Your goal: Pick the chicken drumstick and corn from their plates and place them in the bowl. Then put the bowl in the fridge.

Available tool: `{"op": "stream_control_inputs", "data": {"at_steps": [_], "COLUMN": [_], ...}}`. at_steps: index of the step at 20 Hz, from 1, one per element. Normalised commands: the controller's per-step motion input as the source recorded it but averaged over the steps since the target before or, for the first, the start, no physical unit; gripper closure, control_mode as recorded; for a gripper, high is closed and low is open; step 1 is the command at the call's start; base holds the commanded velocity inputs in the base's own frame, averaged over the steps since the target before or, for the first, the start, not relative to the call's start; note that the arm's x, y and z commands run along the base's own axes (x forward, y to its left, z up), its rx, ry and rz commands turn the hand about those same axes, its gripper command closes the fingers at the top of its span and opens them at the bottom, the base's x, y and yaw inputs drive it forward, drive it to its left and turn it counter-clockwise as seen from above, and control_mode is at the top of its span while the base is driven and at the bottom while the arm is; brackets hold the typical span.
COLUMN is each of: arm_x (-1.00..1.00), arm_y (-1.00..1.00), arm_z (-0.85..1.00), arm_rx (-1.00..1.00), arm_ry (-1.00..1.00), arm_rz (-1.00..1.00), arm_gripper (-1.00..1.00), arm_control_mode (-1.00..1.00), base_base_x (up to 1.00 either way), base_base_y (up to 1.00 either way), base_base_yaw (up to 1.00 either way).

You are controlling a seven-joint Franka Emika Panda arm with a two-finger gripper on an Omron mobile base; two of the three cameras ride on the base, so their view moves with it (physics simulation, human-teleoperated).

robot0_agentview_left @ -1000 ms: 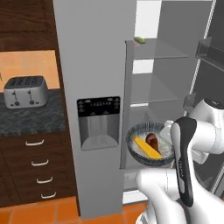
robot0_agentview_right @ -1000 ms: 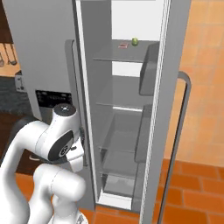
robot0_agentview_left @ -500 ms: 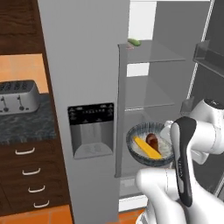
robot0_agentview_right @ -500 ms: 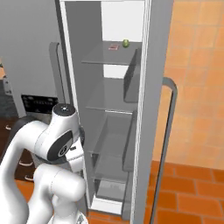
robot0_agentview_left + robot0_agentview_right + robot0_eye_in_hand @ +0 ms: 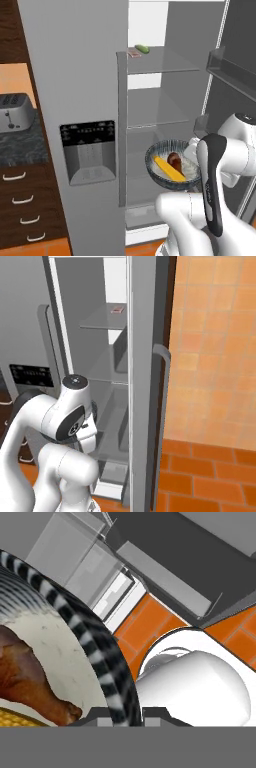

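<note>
The bowl [image 5: 172,170], low and right of centre in the left base view, carries the chicken drumstick [image 5: 174,159] and the corn [image 5: 168,168] and hangs before the open fridge [image 5: 165,125]. At the bottom of the hand view the gripper [image 5: 120,716] pinches its rim [image 5: 116,687]. Stiff and probably breakable, the loaded bowl likely tips easily, so this rim hold wants level carrying.

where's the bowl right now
In the left base view the bowl is held up at the open fridge, right of the dispenser door, level with a lower shelf, with the corn and drumstick inside.
</note>
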Motion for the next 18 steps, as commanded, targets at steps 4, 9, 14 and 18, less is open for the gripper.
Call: {"op": "stream_control_inputs", "data": {"at_steps": [4, 9, 14, 18], "arm_x": [0.00, 0.00, 0.00, 0.24], "arm_y": [0.00, 0.00, 0.00, 0.02], "arm_z": [0.00, 0.00, 0.00, 0.01], "arm_rx": [0.00, 0.00, 0.00, 0.00], "arm_ry": [0.00, 0.00, 0.00, -0.01], "arm_rz": [0.00, 0.00, 0.00, -0.02], "arm_gripper": [1.00, 1.00, 1.00, 1.00], "arm_control_mode": [1.00, 1.00, 1.00, -1.00], "base_base_x": [0.52, 0.37, 0.06, 0.03], "base_base_y": [0.12, 0.03, 0.00, 0.00], "base_base_yaw": [-0.01, -0.01, 0.00, 0.00]}}
